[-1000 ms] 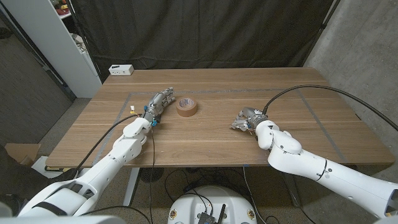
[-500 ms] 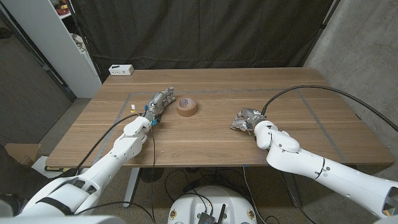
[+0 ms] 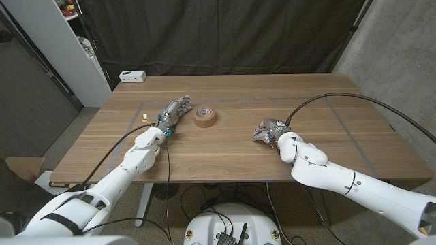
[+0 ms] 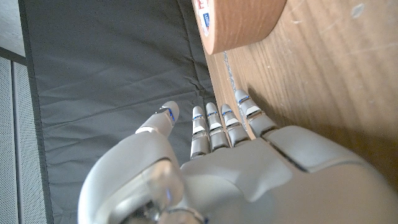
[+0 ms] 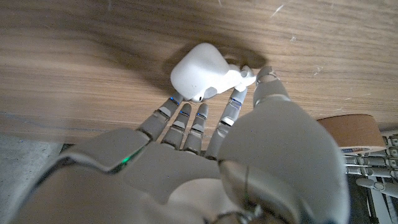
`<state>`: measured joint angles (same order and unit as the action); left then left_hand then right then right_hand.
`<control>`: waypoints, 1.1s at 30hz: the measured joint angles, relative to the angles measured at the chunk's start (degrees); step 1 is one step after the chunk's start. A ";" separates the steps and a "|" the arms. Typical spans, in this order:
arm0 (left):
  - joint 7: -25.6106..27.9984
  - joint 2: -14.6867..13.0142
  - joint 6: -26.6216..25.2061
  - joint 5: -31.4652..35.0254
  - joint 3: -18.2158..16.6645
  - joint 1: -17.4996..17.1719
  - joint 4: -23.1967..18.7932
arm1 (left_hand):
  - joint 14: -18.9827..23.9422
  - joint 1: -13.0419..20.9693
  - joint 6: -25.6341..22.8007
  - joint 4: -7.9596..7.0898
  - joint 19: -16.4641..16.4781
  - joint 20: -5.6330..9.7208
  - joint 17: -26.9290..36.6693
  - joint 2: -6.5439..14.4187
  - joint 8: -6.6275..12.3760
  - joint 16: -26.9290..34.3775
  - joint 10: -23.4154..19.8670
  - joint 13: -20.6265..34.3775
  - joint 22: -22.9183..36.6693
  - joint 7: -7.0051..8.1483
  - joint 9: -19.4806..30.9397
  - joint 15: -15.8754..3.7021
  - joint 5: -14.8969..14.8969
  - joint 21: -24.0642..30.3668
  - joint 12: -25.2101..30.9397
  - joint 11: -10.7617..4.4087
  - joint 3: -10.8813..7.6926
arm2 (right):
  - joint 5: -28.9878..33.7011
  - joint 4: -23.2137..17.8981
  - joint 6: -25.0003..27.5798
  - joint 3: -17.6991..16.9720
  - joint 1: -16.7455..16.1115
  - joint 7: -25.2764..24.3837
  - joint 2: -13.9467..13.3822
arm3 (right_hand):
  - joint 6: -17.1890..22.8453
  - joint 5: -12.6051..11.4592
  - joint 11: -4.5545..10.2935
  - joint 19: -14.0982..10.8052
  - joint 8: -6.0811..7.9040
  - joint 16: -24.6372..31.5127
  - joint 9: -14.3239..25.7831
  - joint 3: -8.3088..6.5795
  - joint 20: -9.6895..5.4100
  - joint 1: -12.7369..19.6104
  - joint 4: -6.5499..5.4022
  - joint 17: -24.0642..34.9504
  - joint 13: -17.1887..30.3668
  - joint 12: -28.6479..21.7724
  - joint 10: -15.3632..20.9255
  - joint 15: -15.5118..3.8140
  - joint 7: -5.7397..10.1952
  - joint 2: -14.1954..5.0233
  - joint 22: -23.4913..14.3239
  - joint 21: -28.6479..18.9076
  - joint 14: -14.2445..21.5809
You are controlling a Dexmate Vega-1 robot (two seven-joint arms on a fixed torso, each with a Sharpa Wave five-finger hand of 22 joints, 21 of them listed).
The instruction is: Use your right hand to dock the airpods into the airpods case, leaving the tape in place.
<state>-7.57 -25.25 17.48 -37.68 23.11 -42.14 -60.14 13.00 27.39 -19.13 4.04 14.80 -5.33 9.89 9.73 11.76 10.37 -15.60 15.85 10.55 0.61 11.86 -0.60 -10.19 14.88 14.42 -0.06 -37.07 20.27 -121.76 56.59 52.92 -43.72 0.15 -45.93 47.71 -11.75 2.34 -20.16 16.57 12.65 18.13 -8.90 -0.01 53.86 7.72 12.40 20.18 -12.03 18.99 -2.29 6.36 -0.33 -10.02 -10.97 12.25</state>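
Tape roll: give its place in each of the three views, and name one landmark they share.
Head view: the tape roll lies flat on the table, just beyond and right of the left robot hand.
Left wrist view: it sits on the wood past the fingertips, cut by the picture's edge.
Right wrist view: a brown slice shows at the picture's edge, behind the right robot hand.
Shared landmark: the wooden table.

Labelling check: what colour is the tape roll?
Brown; the tape roll shows whole in the head view, beside the left hand.
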 measured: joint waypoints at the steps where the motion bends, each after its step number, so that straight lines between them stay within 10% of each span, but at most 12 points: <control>1: -0.01 0.02 0.00 0.00 0.00 0.05 0.05 | 0.00 0.00 0.00 0.00 0.00 0.00 0.00 0.00 0.00 0.00 0.00 0.00 0.00 0.00 0.00 0.00 0.00 0.00 0.00 0.00 0.00 | -0.21 -0.13 0.21 0.01 0.02 0.03 -0.06 | -0.51 0.00 -0.11 0.00 -0.30 0.00 -0.04 0.07 0.00 -0.11 -0.07 0.00 0.00 0.00 -0.11 0.11 -0.01 0.11 0.01 0.00 -0.11; 11: -0.17 0.43 0.05 0.33 0.41 0.88 0.75 | 0.00 0.00 0.00 0.00 -0.01 0.01 0.00 0.00 0.00 0.00 0.00 0.00 0.00 0.00 0.00 0.00 0.00 0.00 0.00 0.00 0.00 | -1.53 -1.86 1.59 0.22 0.26 -0.37 -0.78 | -4.42 0.33 -1.01 0.31 -2.28 -0.40 -0.41 0.22 0.30 -0.56 0.09 -0.07 -0.26 0.00 -1.01 0.02 -0.08 0.56 -0.04 0.17 -0.60; 21: -0.31 0.78 0.05 1.00 0.92 1.70 1.23 | 0.00 0.00 0.00 0.00 0.29 0.31 0.00 0.00 0.00 0.00 0.00 -0.01 -0.01 0.00 0.00 0.00 0.00 0.00 0.00 0.00 0.00 | -2.11 -2.64 2.82 0.51 0.30 -2.67 -0.93 | -4.18 0.32 -0.72 0.30 -2.83 -0.40 -0.59 -0.03 0.31 -0.15 0.33 -0.16 -0.53 0.00 -1.30 0.22 3.79 0.15 -0.10 -0.06 -0.80; 33: 0.10 0.76 -0.47 1.42 1.15 1.83 0.96 | 0.00 0.00 0.00 0.00 0.29 0.31 0.00 0.00 0.00 0.00 0.00 0.27 -0.01 0.00 0.00 0.00 0.00 -0.26 0.00 0.00 0.00 | -3.03 -2.61 4.15 0.47 -0.23 -5.61 -0.34 | -2.83 0.32 -0.51 0.09 -2.37 -0.39 -0.16 -0.82 0.10 2.00 1.12 -0.43 -0.79 0.00 -1.09 0.22 0.60 -0.21 -0.11 -0.28 -0.80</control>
<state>-7.47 -24.49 17.01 -36.26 24.27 -40.31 -59.19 12.99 27.39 -19.12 4.03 15.09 -5.03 9.89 9.73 11.76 10.37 -15.60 16.12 10.54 0.61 11.86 -0.61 -10.19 14.62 14.42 -0.06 -37.07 17.24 -124.37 60.74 53.39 -43.95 -5.47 -46.26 44.87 -11.42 1.83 -20.06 14.20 12.26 17.97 -9.72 0.09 55.86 8.84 11.97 19.39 -12.03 17.90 -2.07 6.96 -0.54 -10.12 -11.26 11.45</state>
